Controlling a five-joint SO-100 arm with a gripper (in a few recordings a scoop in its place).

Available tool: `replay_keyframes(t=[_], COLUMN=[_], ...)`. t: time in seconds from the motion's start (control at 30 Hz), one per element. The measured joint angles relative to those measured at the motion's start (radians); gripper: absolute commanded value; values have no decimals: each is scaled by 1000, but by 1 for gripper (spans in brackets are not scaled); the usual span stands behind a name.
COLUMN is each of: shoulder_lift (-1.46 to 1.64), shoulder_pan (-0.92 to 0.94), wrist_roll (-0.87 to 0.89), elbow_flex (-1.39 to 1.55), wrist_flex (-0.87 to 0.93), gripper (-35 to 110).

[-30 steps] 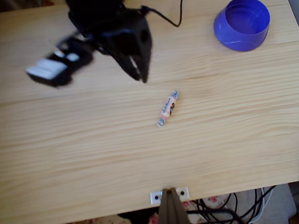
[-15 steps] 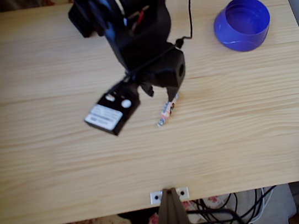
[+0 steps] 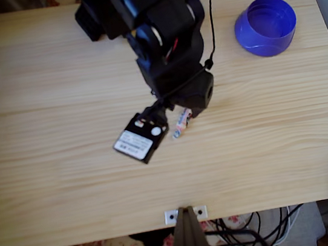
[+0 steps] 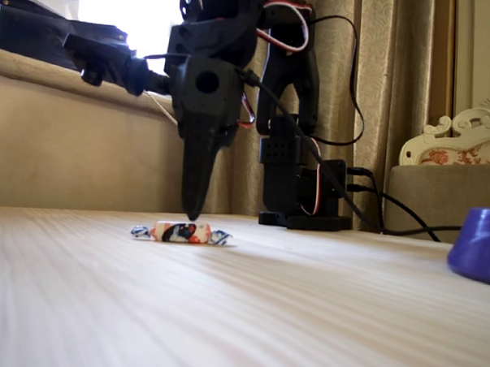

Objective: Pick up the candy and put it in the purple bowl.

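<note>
The candy [image 3: 181, 124] lies on the wooden table near its middle, a small pale wrapped sweet with twisted bluish ends; in the fixed view the candy [image 4: 180, 232] lies flat. My black gripper [image 4: 193, 216] points straight down, its tip just above the candy's right part. There its fingers merge into one dark wedge, so any gap is hidden. From overhead the gripper body [image 3: 183, 93] covers the candy's upper end. The purple bowl [image 3: 265, 26] stands far off at the table's upper right, and the bowl [image 4: 480, 246] shows at the right edge.
A black wrist camera block [image 3: 140, 140] with a white label hangs left of the candy. The arm's base [image 4: 297, 194] and its cables [image 3: 206, 25] sit at the table's far edge. Bare wood [image 3: 69, 185] stretches out around the candy.
The gripper moved a short way from just up and left of the candy and came down over it. The candy and the bowl have not moved.
</note>
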Motion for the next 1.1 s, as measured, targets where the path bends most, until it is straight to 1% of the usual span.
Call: replay_keyframes(t=[0.37,0.53,0.63,0.83,1.1], shoulder_lift=[-110,-137,-137,-137,-49], shoulder_pan=[-21,-17,-29,-18,0], wrist_roll=[38,43,51,77,89], elbow_flex=[-81,-107,-107,-106,14], wrist_flex=[21,29,6,-6,-32], gripper=[20,11,0,0,0])
